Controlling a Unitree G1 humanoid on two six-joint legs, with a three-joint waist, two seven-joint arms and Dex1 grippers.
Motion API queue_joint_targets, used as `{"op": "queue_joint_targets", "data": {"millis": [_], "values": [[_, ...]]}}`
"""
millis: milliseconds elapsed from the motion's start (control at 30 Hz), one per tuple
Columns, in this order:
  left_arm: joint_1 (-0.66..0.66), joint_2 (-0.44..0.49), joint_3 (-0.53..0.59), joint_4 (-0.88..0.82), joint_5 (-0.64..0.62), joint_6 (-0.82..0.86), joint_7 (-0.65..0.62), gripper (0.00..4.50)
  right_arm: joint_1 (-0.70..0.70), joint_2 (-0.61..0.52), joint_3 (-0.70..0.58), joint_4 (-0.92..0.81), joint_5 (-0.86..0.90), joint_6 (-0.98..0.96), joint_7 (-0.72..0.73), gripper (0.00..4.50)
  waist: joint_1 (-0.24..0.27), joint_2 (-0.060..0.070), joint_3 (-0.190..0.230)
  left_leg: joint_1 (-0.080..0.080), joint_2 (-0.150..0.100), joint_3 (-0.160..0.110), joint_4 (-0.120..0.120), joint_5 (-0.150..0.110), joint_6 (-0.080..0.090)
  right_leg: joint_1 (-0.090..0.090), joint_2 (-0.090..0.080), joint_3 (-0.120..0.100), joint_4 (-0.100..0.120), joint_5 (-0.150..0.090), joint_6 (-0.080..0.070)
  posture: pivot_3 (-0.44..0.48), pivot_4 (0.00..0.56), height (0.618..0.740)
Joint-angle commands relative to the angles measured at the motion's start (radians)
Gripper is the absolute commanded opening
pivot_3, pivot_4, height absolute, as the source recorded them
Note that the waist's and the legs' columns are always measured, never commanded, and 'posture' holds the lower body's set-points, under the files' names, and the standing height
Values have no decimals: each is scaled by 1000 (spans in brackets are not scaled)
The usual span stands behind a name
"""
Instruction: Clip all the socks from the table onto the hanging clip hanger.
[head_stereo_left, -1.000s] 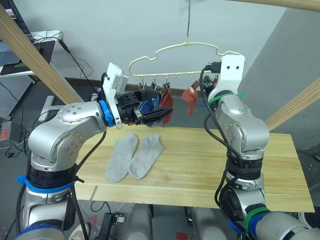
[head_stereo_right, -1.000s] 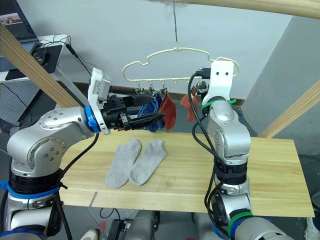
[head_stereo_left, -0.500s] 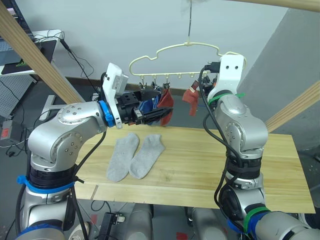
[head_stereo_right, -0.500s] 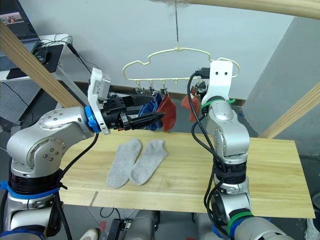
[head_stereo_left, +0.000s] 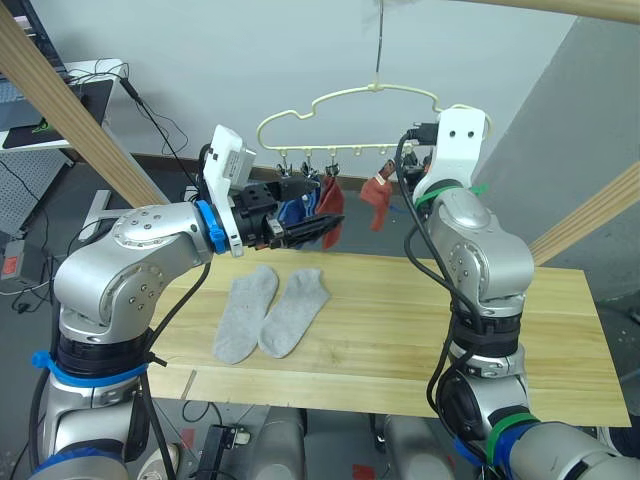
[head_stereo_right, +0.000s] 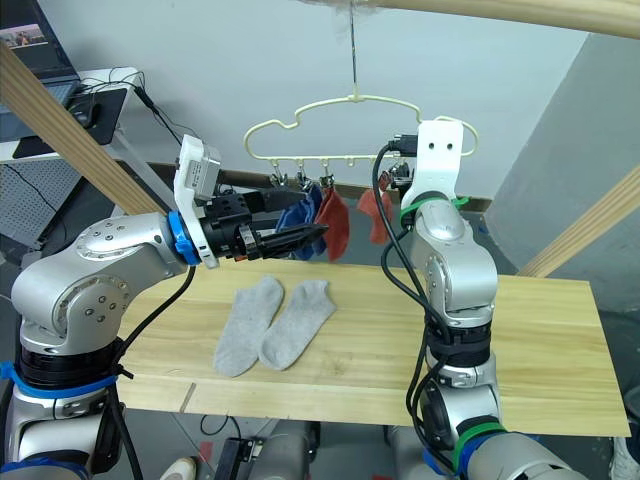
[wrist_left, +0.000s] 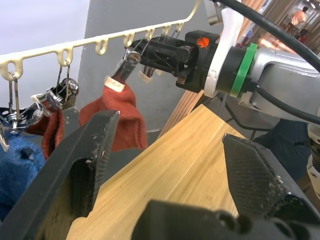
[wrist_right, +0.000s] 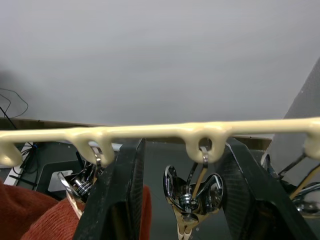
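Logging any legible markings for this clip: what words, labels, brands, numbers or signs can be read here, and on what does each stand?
No words or numbers can be read anywhere.
Orange mark on the right gripper, seen from the left wrist: a small symbol, too blurred to read.
Red tag on a grey box on the floor: too small to read.
The socks, the clip hanger and the table bear no print.

Grey socks (head_stereo_left: 268, 312) flat on table (head_stereo_left: 400, 330)

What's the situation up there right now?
Both pincers open: left pincer near hung socks, right pincer around a clip. Clip hanger holds red and blue socks. Two grey socks on table.
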Motion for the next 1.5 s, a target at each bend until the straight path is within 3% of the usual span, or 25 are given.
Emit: {"op": "queue_joint_targets", "data": {"millis": [33,1267,1367,1500], "values": [[-10,7,11,-26,2,-23,-7,3797,-1,16,9,-68,-4,9,-11,2069,-1,0,0,0,0,0,0,0,0,0,0,0,0,0,0,82,319,740],[-7,10,16,-34,22,-26,3,3797,-32,23,8,-1,-9,-37,-6,2069,0,0,0,0,0,0,-1,0,0,0,0,0,-1,0,0,106,303,740],[-6,10,16,-36,22,-26,4,3797,-33,20,8,-2,-16,-36,-14,1419,0,0,0,0,0,0,-1,0,0,0,0,0,-1,0,0,104,301,740],[-5,10,16,-36,23,-27,4,3797,-32,17,8,-3,-21,-34,-20,226,0,0,0,0,0,0,-1,0,0,0,0,0,-1,0,0,101,300,740]]}}
